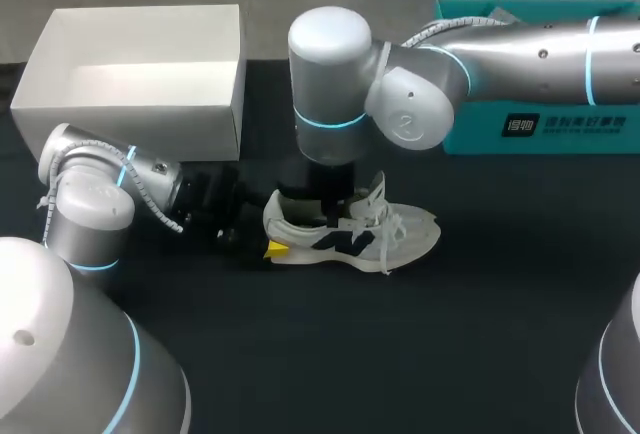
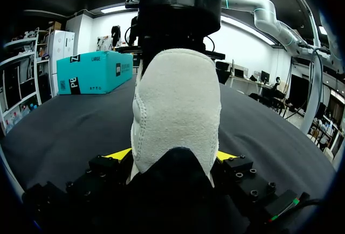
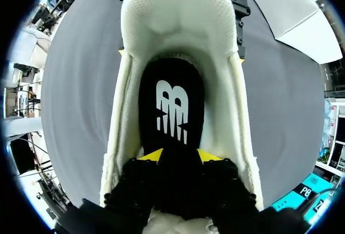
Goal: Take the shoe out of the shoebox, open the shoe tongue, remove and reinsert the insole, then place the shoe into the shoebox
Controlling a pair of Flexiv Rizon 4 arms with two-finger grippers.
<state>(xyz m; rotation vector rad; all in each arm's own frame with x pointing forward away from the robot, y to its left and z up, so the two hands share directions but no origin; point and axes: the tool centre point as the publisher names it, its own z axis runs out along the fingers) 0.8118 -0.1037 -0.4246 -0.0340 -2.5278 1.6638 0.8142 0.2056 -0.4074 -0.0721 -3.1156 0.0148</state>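
Note:
A white shoe (image 1: 350,229) with dark side markings stands upright on the black table, toe to the right. My left gripper (image 1: 272,246) lies low at its heel; in the left wrist view the padded heel (image 2: 178,110) fills the gap of the left gripper (image 2: 172,156), and both yellow tips press its sides. My right gripper (image 1: 330,209) points straight down into the shoe's mouth. In the right wrist view the black insole (image 3: 172,104) with a white logo lies flat inside the shoe, and the right gripper (image 3: 180,156) has its yellow tips apart just above the insole's forward part.
The open white shoebox (image 1: 130,84) stands at the back left, close behind my left arm. A teal box (image 1: 540,124) sits at the back right under my right arm. Bare black table lies in front of the shoe.

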